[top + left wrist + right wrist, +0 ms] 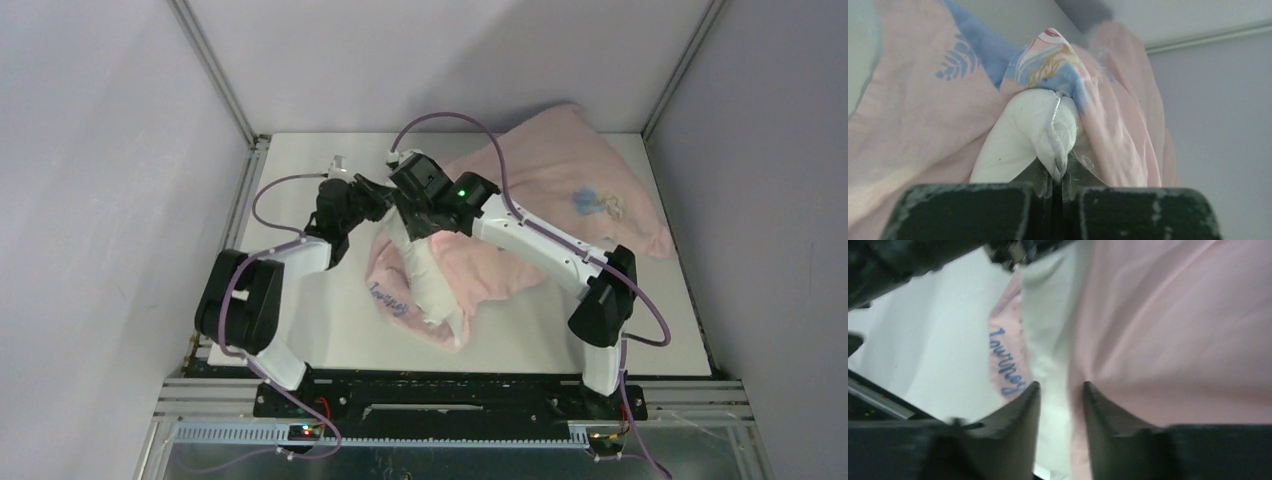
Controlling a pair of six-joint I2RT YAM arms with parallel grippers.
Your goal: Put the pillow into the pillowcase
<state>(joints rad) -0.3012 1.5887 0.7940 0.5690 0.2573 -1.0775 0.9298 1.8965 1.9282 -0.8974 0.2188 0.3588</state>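
Left gripper (1058,181) is clamped on a corner of the pillow (1020,135). Right gripper (1060,390): jaws narrowly apart over the cloth, grip cannot be told. The pillow lies at frame centre in the top view, partly inside the pillowcase (560,170).

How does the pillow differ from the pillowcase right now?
The pillow is plain white; the pillowcase is pink with blue lettering and a cartoon print. The pillow shows only as a bunched strip, while the pillowcase sprawls toward the far right of the table. The left gripper pinches the pillow's corner; the pillowcase merely drapes around it. Both are soft, crumpled fabric.
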